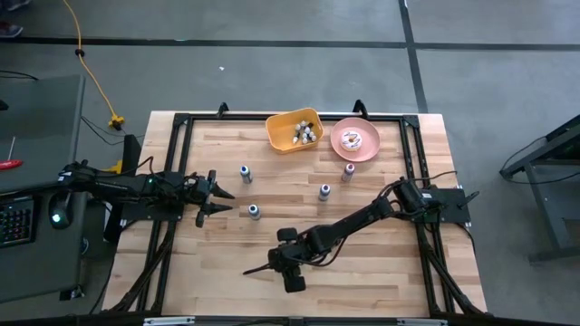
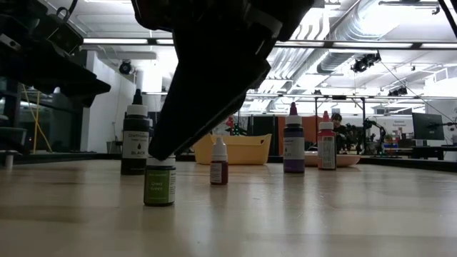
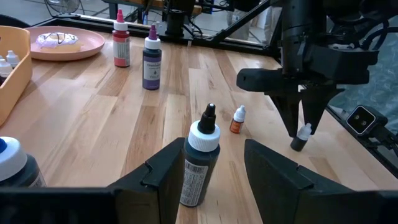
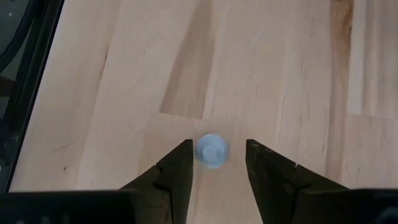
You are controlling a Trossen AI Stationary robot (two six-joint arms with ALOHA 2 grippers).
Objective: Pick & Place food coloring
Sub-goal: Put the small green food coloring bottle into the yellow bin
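The right gripper (image 4: 216,163) is seen hanging over the near middle of the pale wooden table (image 1: 381,272), its fingers apart with the white cap of a small green-labelled bottle (image 2: 159,183) between them, seemingly not yet touched. In the left wrist view the same bottle stands upright just under the fingertips. For a sound pick, the fingers are best lowered so the pads bracket the body below the cap, kept centred and vertical, and only then closed, since so light a bottle could be tipped by one finger arriving first.

The other food coloring bottles (image 1: 324,191) are scattered upright across the middle of the table, and several small ones lie in the yellow plastic bin (image 1: 283,128) at the far edge, beside a pink plate (image 1: 367,150). The left gripper (image 3: 211,180) waits at the left, open towards a black-tipped dark bottle (image 3: 200,165).
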